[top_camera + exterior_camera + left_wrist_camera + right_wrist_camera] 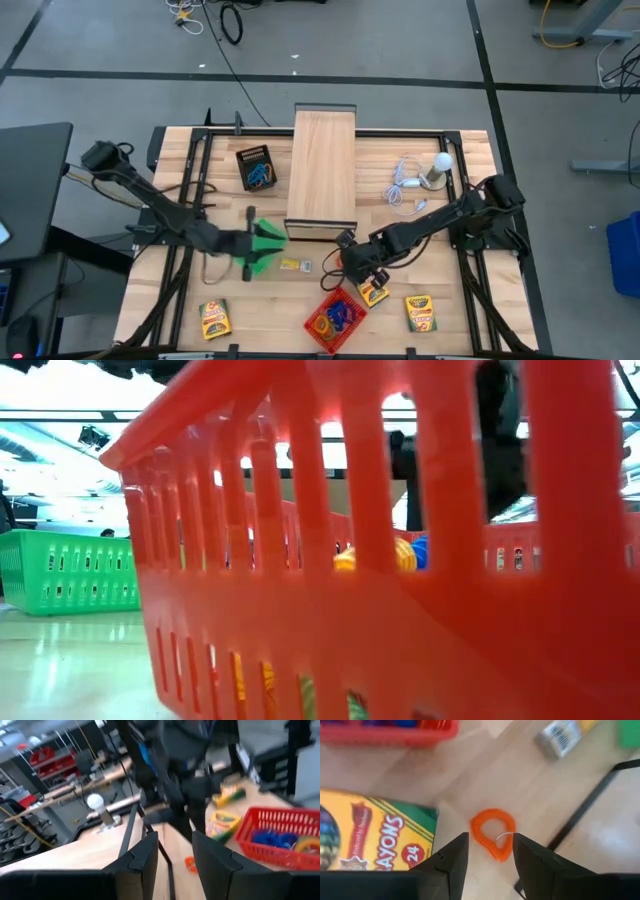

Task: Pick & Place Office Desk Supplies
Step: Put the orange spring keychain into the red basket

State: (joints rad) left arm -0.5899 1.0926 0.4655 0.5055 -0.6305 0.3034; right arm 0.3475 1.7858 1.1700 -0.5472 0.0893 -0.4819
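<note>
An orange loop [492, 832] lies flat on the table by a crayon box [375, 840]. My right gripper [490, 842] points down over it, open, one finger on either side of the loop. A red basket [335, 318] near the front edge holds blue and yellow loops. Two more crayon boxes [213, 318] [421, 312] and a small yellow piece [293, 265] lie on the table. My left gripper [172, 845] is open and nearly level, with nothing between its fingers, high above a green basket [264, 243].
A long pale wooden box [322, 170] lies at the middle back. A black box with blue loops [257, 167] sits to its left. A white bulb with coiled cable [430, 172] is at the back right. Black frame strips cross the tabletop.
</note>
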